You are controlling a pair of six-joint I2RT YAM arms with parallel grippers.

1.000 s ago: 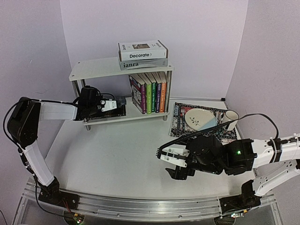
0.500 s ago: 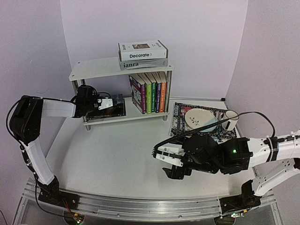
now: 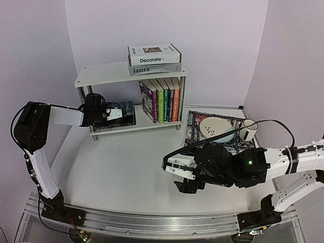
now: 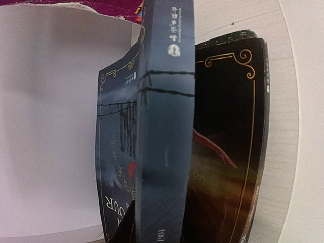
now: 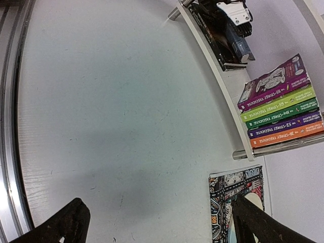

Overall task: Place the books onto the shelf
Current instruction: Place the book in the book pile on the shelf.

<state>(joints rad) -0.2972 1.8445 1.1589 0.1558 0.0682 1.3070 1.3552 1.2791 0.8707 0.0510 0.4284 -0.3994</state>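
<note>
The white shelf (image 3: pixel 101 76) stands at the back of the table. "Decorate" (image 3: pixel 154 53) lies on grey "ianra" (image 3: pixel 152 69) on its top tier. Several colourful Treehouse paperbacks (image 3: pixel 162 98) stand upright at the right of the lower tier. My left gripper (image 3: pixel 119 114) reaches into the left of that tier, shut on a blue-grey book (image 4: pixel 164 126) held just over a dark gold-trimmed book (image 4: pixel 228 142) lying flat there. One dark finger (image 4: pixel 119 228) presses the blue-grey book's cover. My right gripper (image 3: pixel 185 177) hangs open over the bare table, holding nothing.
A patterned dark placemat (image 3: pixel 195 126) lies right of the shelf, carrying a plate (image 3: pixel 215 126) and a mug (image 3: pixel 248 129). Walls close in behind and on both sides. A metal rail (image 3: pixel 152 223) runs along the near edge.
My right arm has drifted a little to the left over the table, still open. My left gripper has shifted slightly at the lower tier, keeping its hold on the blue-grey book.
</note>
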